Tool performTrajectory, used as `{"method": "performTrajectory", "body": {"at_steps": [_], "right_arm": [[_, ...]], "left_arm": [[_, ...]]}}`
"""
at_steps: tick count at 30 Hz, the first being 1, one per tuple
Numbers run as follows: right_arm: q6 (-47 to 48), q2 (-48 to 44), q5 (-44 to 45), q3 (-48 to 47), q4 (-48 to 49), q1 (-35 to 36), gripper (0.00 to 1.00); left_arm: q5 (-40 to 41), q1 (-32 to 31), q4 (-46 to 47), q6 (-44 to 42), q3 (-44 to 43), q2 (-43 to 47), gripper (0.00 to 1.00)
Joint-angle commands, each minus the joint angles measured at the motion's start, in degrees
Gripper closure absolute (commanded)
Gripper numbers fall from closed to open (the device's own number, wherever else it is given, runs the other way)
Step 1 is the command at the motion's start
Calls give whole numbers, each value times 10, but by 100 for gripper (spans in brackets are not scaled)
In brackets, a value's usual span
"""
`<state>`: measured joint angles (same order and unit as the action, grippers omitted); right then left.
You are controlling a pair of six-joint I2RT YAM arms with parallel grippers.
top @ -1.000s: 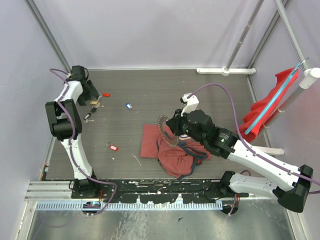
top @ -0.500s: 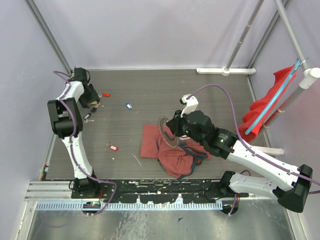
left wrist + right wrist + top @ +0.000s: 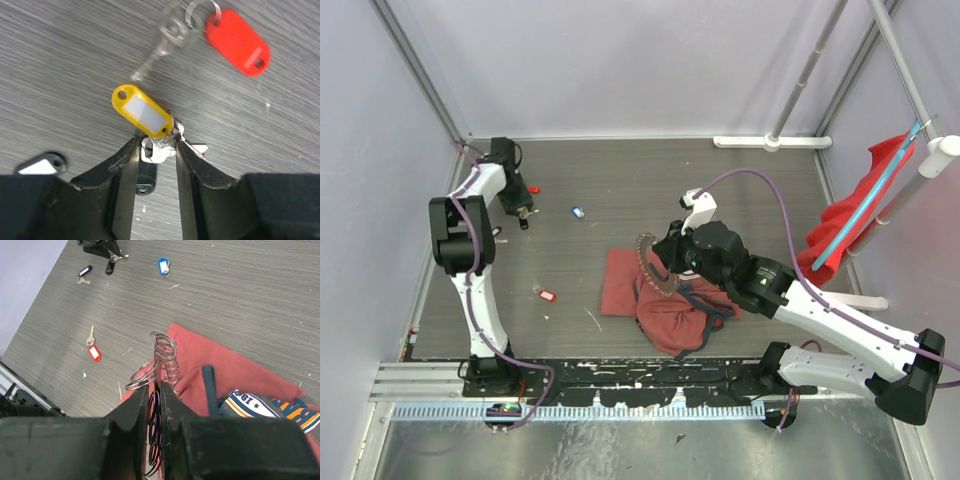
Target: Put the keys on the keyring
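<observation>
Top and wrist views. The left gripper [image 3: 156, 146] reaches down at the table's [image 3: 720, 190] far-left corner, jaws part-closed on either side of the metal blade of the yellow key [image 3: 141, 111]. Whether they pinch it or only flank it cannot be told. A black tag shows between the fingers, beneath that key. The red key [image 3: 237, 35] lies just beyond on the table, blurred. A black key [image 3: 42, 163] lies to the lower left in the wrist view. The blue key [image 3: 578, 212] lies apart, to the right of the left gripper. A second red key [image 3: 546, 294] lies nearer the arm bases, left of the bag [image 3: 665, 315]. The right gripper [image 3: 154, 390] is clamped narrowly on the keyring [image 3: 162, 347], whose wire loops stand upright ahead of the fingertips. The ring is held over the bag's left part, near mid-table, well apart from all the loose keys.
</observation>
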<state>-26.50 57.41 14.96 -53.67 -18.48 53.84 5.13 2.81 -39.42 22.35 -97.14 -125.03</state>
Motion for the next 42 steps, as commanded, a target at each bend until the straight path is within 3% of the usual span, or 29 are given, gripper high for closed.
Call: {"method": "performTrajectory", "body": {"at_steps": [1,14,18,21,26,29,34,42], "right_arm": [[-6,-8,11,-5,37,-1,99],[-17,-45,64,0,-1,-1,99],[-18,-54,80,2,-13,-1,99],[-19,-61,89,3,-20,-1,99],[-19,-77,111,8,-38,-1,99],[-17,-92,125,13,-45,-1,99],[34,-115,101,13,-38,-1,99],[182,-159,-53,-32,-40,-1,99]], "left_arm": [[-2,-33,2,2,34,9,61],[-42,-242,19,4,16,-11,70],[-65,-297,47,1,32,-4,70],[-68,-325,48,-15,32,13,62],[-38,-330,57,-30,65,108,36],[-19,-329,51,-41,78,172,28],[-37,-328,56,-56,134,280,25],[-107,-339,66,-75,240,508,18]]}}
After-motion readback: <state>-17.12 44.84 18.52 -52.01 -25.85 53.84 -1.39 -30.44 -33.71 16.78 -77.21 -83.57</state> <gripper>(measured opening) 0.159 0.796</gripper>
